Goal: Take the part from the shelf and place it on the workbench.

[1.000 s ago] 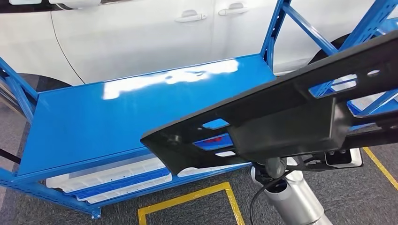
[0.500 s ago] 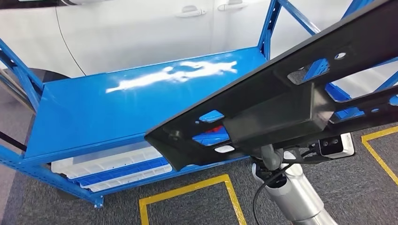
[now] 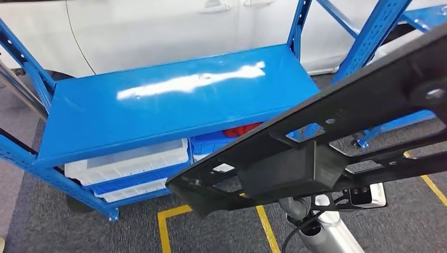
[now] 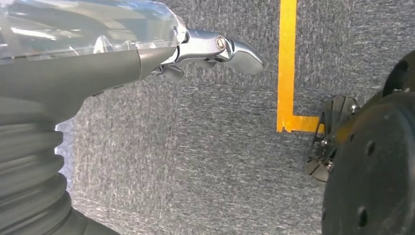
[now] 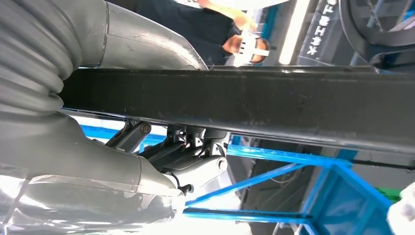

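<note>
Clear of the blue shelf [image 3: 174,100], the black part [image 3: 316,142] hangs at four o'clock, right hand [image 5: 161,161] fingers clamped around it; left hand [image 4: 147,54] holds nothing, fingers extended. Level carrying should avoid snagging uprights.

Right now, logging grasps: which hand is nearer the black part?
Right. The right hand holds the black part; the left hand hangs over the carpet.

place: car workshop
signs: white car [image 3: 158,31], blue steel shelf rack [image 3: 174,100], yellow floor tape [image 3: 211,216], grey carpet [image 3: 52,226]
</note>
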Robot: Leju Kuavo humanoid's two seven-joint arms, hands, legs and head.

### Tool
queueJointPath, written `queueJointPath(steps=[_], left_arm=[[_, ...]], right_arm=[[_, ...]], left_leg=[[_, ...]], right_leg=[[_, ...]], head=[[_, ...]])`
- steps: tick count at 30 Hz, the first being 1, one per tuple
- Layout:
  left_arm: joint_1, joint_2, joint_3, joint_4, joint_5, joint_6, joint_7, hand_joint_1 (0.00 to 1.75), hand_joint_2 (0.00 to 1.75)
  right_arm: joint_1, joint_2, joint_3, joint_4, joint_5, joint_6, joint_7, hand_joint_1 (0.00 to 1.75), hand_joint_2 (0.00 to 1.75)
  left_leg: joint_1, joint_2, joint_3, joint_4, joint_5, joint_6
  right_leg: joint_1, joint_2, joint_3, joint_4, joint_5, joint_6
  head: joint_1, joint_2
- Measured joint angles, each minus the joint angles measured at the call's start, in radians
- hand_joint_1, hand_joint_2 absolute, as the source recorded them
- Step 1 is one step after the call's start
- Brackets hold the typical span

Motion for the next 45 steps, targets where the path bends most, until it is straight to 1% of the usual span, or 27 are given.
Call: queueJointPath(steps=[3, 5, 7, 8, 9, 10, 12, 14, 16, 18, 19, 21, 23, 24, 25, 27, 29, 30, 31, 33, 35, 38, 39, 40, 41, 43, 45], left_arm=[[0.002, 0.0, -0.002, 0.001, 0.0, 0.0, 0.005, 0.0, 1.75], [0.003, 0.0, -0.007, 0.001, -0.001, -0.001, 0.007, 0.0, 1.75], [0.003, 0.0, -0.014, 0.001, -0.001, -0.003, 0.011, 0.0, 1.75], [0.003, 0.001, -0.019, 0.001, 0.0, -0.004, 0.013, 0.0, 1.75], [0.003, 0.001, -0.023, 0.001, 0.0, -0.006, 0.015, 0.0, 1.75], [0.003, 0.001, -0.027, 0.001, 0.0, -0.008, 0.017, 0.0, 1.75], [0.0, 0.001, -0.036, 0.001, 0.0, -0.012, 0.019, 0.0, 1.75], [-0.006, 0.004, -0.045, 0.001, 0.0, -0.014, 0.021, 0.0, 1.75], [-0.011, 0.006, -0.052, 0.001, 0.0, -0.016, 0.024, 0.0, 1.75], [-0.013, 0.006, -0.06, 0.001, 0.0, -0.016, 0.028, 0.0, 1.75], [-0.015, 0.006, -0.064, 0.001, 0.0, -0.016, 0.03, 0.0, 1.75], [-0.018, 0.006, -0.072, 0.001, 0.0, -0.016, 0.031, 0.0, 1.75], [-0.02, 0.006, -0.078, 0.001, 0.0, -0.014, 0.032, 0.0, 1.75], [-0.02, 0.006, -0.081, 0.001, 0.0, -0.013, 0.032, 0.0, 1.75], [-0.021, 0.006, -0.084, 0.001, 0.0, -0.011, 0.032, 0.0, 1.75], [-0.023, 0.006, -0.089, 0.001, 0.0, -0.005, 0.034, 0.0, 1.75], [-0.027, 0.008, -0.092, 0.001, 0.0, 0.002, 0.038, 0.0, 1.75], [-0.029, 0.01, -0.092, 0.001, 0.0, 0.006, 0.039, 0.0, 1.75], [-0.03, 0.012, -0.092, 0.001, 0.0, 0.01, 0.041, 0.0, 1.75], [-0.03, 0.018, -0.091, 0.001, 0.0, 0.02, 0.046, 0.0, 1.75], [-0.029, 0.024, -0.088, 0.001, 0.0, 0.027, 0.048, 0.0, 1.75], [-0.023, 0.028, -0.077, 0.001, 0.0, 0.03, 0.049, 0.0, 1.75], [-0.02, 0.028, -0.072, 0.001, 0.0, 0.03, 0.047, 0.0, 1.75], [-0.017, 0.027, -0.067, 0.001, 0.0, 0.03, 0.046, 0.0, 1.75], [-0.015, 0.027, -0.061, 0.001, 0.0, 0.03, 0.044, 0.0, 1.75], [-0.013, 0.026, -0.048, 0.001, 0.0, 0.029, 0.042, 0.0, 1.75], [-0.013, 0.025, -0.036, 0.001, 0.0, 0.028, 0.039, 0.0, 1.75]], right_arm=[[0.047, 0.017, -0.008, -0.022, 0.043, -0.007, -0.01, 1.75, 1.75], [0.069, 0.034, -0.01, -0.04, 0.065, -0.02, -0.009, 1.75, 1.75], [0.087, 0.049, -0.014, -0.061, 0.077, -0.035, -0.003, 1.75, 1.75], [0.096, 0.055, -0.016, -0.071, 0.081, -0.041, 0.002, 1.75, 1.75], [0.105, 0.061, -0.02, -0.08, 0.085, -0.047, 0.008, 1.75, 1.75], [0.111, 0.066, -0.023, -0.09, 0.088, -0.051, 0.013, 1.75, 1.75], [0.121, 0.075, -0.028, -0.107, 0.093, -0.057, 0.019, 1.75, 1.75], [0.127, 0.082, -0.035, -0.125, 0.094, -0.059, 0.02, 1.75, 1.75], [0.128, 0.086, -0.04, -0.135, 0.093, -0.059, 0.021, 1.75, 1.75], [0.126, 0.086, -0.048, -0.136, 0.088, -0.06, 0.021, 1.75, 1.75], [0.122, 0.086, -0.052, -0.136, 0.082, -0.062, 0.02, 1.75, 1.75], [0.106, 0.083, -0.06, -0.134, 0.063, -0.07, 0.023, 1.75, 1.75], [0.077, 0.076, -0.064, -0.13, 0.033, -0.084, 0.036, 1.75, 1.75], [0.061, 0.071, -0.064, -0.127, 0.016, -0.092, 0.047, 1.75, 1.75], [0.043, 0.066, -0.064, -0.124, -0.004, -0.103, 0.06, 1.75, 1.75], [-0.003, 0.051, -0.062, -0.118, -0.051, -0.13, 0.092, 1.75, 1.75], [-0.059, 0.034, -0.058, -0.116, -0.106, -0.162, 0.127, 1.75, 1.75], [-0.084, 0.025, -0.055, -0.116, -0.131, -0.176, 0.141, 1.75, 1.75], [-0.107, 0.015, -0.051, -0.116, -0.154, -0.188, 0.152, 1.75, 1.75], [-0.136, 0.001, -0.041, -0.115, -0.178, -0.199, 0.164, 1.75, 1.75], [-0.15, -0.004, -0.028, -0.115, -0.174, -0.202, 0.165, 1.75, 1.75], [-0.145, -0.004, -0.008, -0.115, -0.139, -0.198, 0.15, 1.75, 1.75], [-0.139, -0.003, -0.002, -0.115, -0.125, -0.194, 0.144, 1.75, 1.75], [-0.132, -0.002, 0.003, -0.113, -0.113, -0.188, 0.138, 1.75, 1.75], [-0.126, 0.0, 0.008, -0.112, -0.103, -0.182, 0.132, 1.75, 1.75], [-0.121, 0.007, 0.015, -0.109, -0.094, -0.17, 0.128, 1.75, 1.75], [-0.126, 0.017, 0.019, -0.107, -0.095, -0.16, 0.136, 1.75, 1.75]], left_leg=[[0.0, -0.001, -0.009, -0.005, 0.009, -0.018], [0.002, -0.002, -0.031, 0.05, -0.057, -0.026], [0.004, -0.001, -0.062, 0.18, -0.158, -0.032], [0.004, -0.001, -0.07, 0.241, -0.185, -0.034], [0.004, -0.002, -0.066, 0.277, -0.191, -0.035], [0.004, -0.002, -0.046, 0.276, -0.175, -0.034], [0.003, -0.002, 0.043, 0.172, -0.129, -0.028], [-0.001, -0.002, 0.137, 0.035, -0.127, -0.018], [-0.007, -0.003, 0.165, -0.02, -0.14, -0.009], [-0.004, -0.001, 0.153, -0.025, -0.123, 0.003], [-0.002, 0.001, 0.145, -0.027, -0.113, 0.01], [0.001, 0.006, 0.123, -0.028, -0.091, 0.021], [0.0, 0.008, 0.093, -0.025, -0.068, 0.023], [0.0, 0.009, 0.077, -0.022, -0.058, 0.022], [0.0, 0.01, 0.061, -0.019, -0.048, 0.021], [0.0, 0.01, 0.032, -0.012, -0.03, 0.017], [-0.002, 0.009, 0.011, -0.006, -0.014, 0.009], [-0.003, 0.009, 0.006, -0.006, -0.005, 0.004], [-0.003, 0.009, 0.002, -0.008, 0.003, -0.002], [-0.002, 0.007, -0.004, -0.012, 0.015, -0.014], [-0.001, 0.005, -0.022, 0.024, -0.024, -0.024], [0.002, 0.004, -0.078, 0.204, -0.149, -0.035], [0.003, 0.004, -0.087, 0.252, -0.164, -0.038], [0.003, 0.004, -0.079, 0.264, -0.161, -0.039], [0.003, 0.004, -0.05, 0.236, -0.143, -0.039], [0.003, 0.004, 0.046, 0.097, -0.107, -0.032], [-0.002, 0.004, 0.104, 0.003, -0.094, -0.022]], right_leg=[[-0.001, -0.002, -0.015, -0.013, 0.024, -0.021], [-0.006, -0.005, -0.035, -0.019, 0.047, -0.037], [-0.003, -0.006, -0.06, -0.017, 0.066, -0.044], [-0.001, -0.007, -0.074, -0.014, 0.075, -0.044], [0.001, -0.007, -0.087, -0.01, 0.083, -0.044], [0.002, -0.007, -0.101, -0.005, 0.09, -0.044], [0.003, -0.007, -0.127, 0.006, 0.104, -0.04], [0.006, -0.007, -0.144, 0.015, 0.117, -0.031], [0.006, -0.007, -0.149, 0.016, 0.131, -0.02], [0.005, -0.005, -0.155, 0.018, 0.136, -0.007], [0.004, -0.003, -0.162, 0.031, 0.117, -0.001], [-0.001, 0.0, -0.189, 0.116, 0.031, 0.01], [-0.005, 0.0, -0.219, 0.244, -0.05, 0.018], [-0.006, 0.0, -0.221, 0.286, -0.058, 0.02], [-0.007, 0.0, -0.207, 0.296, -0.044, 0.021], [-0.008, 0.0, -0.127, 0.209, 0.009, 0.017], [-0.005, 0.002, -0.03, 0.066, 0.015, 0.007], [-0.002, 0.002, -0.005, 0.02, 0.008, 0.001], [0.002, 0.003, 0.004, -0.004, 0.0, -0.006], [0.0, 0.001, -0.005, -0.015, 0.013, -0.023], [-0.004, -0.002, -0.016, -0.023, 0.031, -0.04], [-0.001, -0.005, -0.041, -0.024, 0.054, -0.051], [0.0, -0.005, -0.05, -0.021, 0.059, -0.051], [0.001, -0.005, -0.059, -0.017, 0.063, -0.05], [0.001, -0.005, -0.067, -0.012, 0.066, -0.049], [0.002, -0.006, -0.082, 0.0, 0.069, -0.045], [0.004, -0.006, -0.09, 0.009, 0.073, -0.037]], head=[[0.0, 0.0], [0.0, 0.0], [0.0, 0.0], [0.0, 0.0], [0.0, 0.0], [0.0, 0.0], [0.0, 0.0], [0.0, 0.0], [0.0, 0.0], [0.0, 0.0], [0.0, 0.0], [0.0, 0.0], [0.0, 0.0], [0.0, 0.0], [0.0, 0.0], [0.0, 0.0], [0.0, 0.0], [0.0, 0.0], [0.0, 0.0], [0.0, 0.0], [0.0, 0.0], [0.0, 0.0], [0.0, 0.0], [0.0, 0.0], [0.0, 0.0], [0.0, 0.0], [0.0, 0.0]])
